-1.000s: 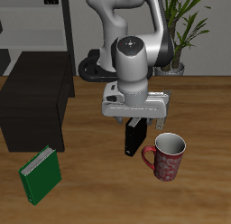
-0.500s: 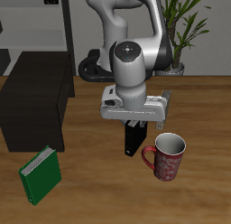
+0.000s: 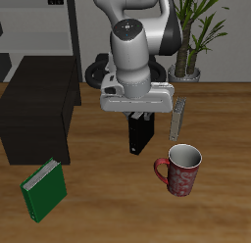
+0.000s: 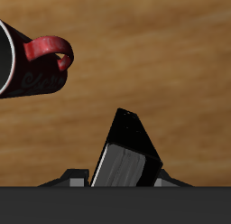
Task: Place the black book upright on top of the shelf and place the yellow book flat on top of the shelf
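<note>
My gripper is shut on the top of the black book, which hangs upright under it a little above the table. In the wrist view the black book sits between my fingers. The yellow book stands upright and edge-on, greyish, just beside the gripper, farther back than the mug. The shelf, a low black cabinet with a flat top, stands at the table's side, apart from the gripper.
A dark red mug stands near the front, close beside the hanging book; it also shows in the wrist view. A green book stands upright in front of the shelf. A potted plant stands at the back.
My gripper has moved with the black book away from the mug, toward the shelf, and the book has risen. The yellow book behind it has come into view.
</note>
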